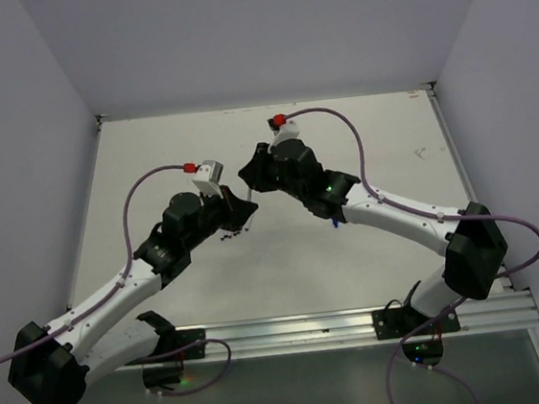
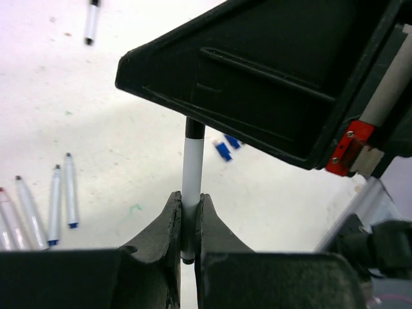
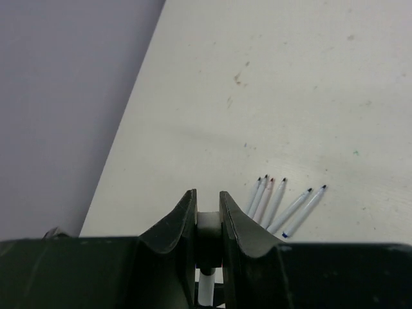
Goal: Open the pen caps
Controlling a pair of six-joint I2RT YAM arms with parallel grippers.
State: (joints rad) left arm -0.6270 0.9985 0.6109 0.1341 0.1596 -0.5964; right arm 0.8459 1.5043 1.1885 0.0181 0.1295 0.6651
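Observation:
My left gripper (image 2: 191, 205) is shut on a thin white pen barrel (image 2: 192, 167), held upright above the table. The barrel's far end carries a black pen cap (image 2: 195, 129) that runs into my right gripper. My right gripper (image 3: 207, 215) is shut on that cap end, with the white barrel (image 3: 206, 291) showing below its jaws. In the top view the two grippers, left (image 1: 237, 213) and right (image 1: 254, 182), meet at mid-table. Two loose blue pen caps (image 2: 225, 148) lie on the table beyond the held pen.
Several uncapped white pens (image 3: 278, 203) lie side by side on the table and also show in the left wrist view (image 2: 58, 203). One more pen (image 2: 92, 22) lies farther off. A small blue piece (image 1: 334, 222) lies by the right arm. Walls close three sides.

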